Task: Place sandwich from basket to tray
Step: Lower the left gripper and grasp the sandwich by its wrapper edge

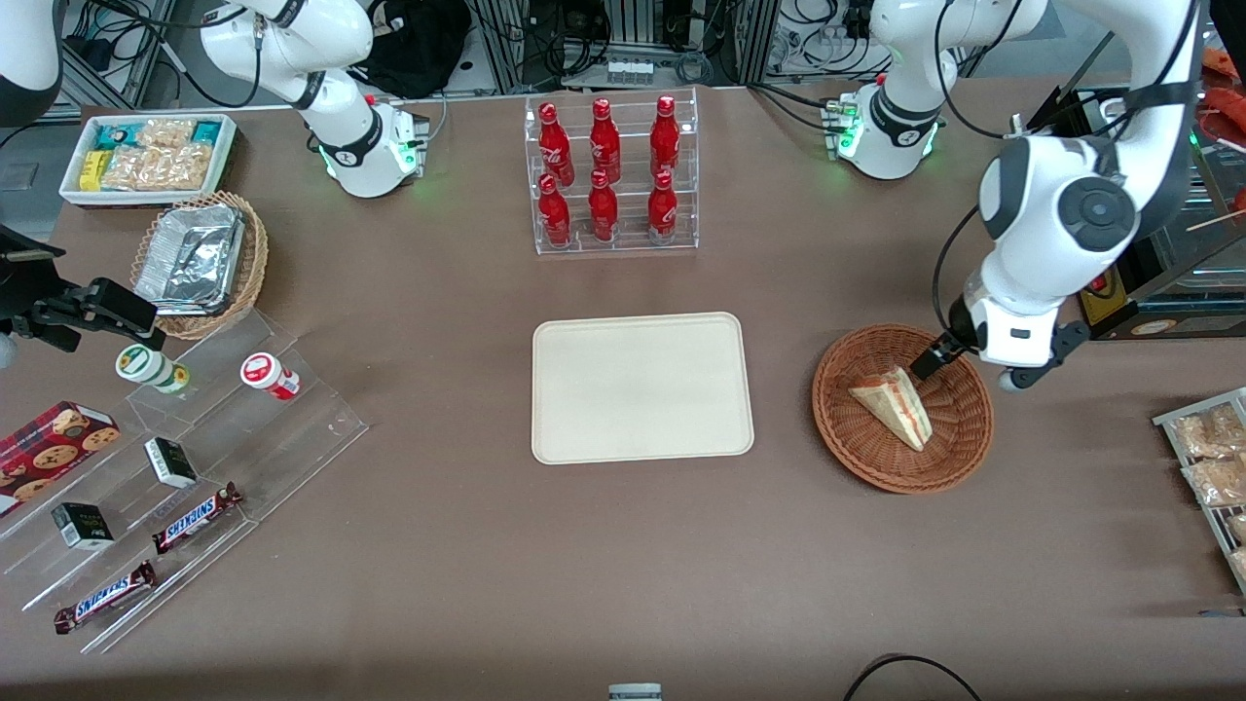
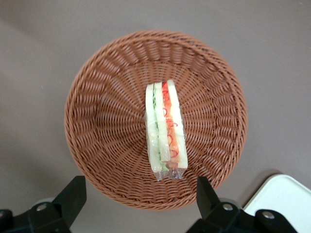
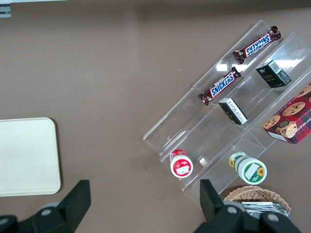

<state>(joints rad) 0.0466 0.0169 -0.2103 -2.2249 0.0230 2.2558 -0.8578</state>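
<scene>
Wicker basket (image 2: 97,145) holding sandwich (image 2: 165,128), pincer (image 2: 141,196) spread apart above it, not touching.

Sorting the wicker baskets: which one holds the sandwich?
The reddish-brown round basket under the open claw holds the sandwich. The tan basket holds foil containers.

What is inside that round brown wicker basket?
One wrapped sandwich lies in the basket, resting on its woven bottom; nothing else shows there. The weave directly beneath the sandwich is covered. The gripper hovers open above the basket, not touching the sandwich.
</scene>
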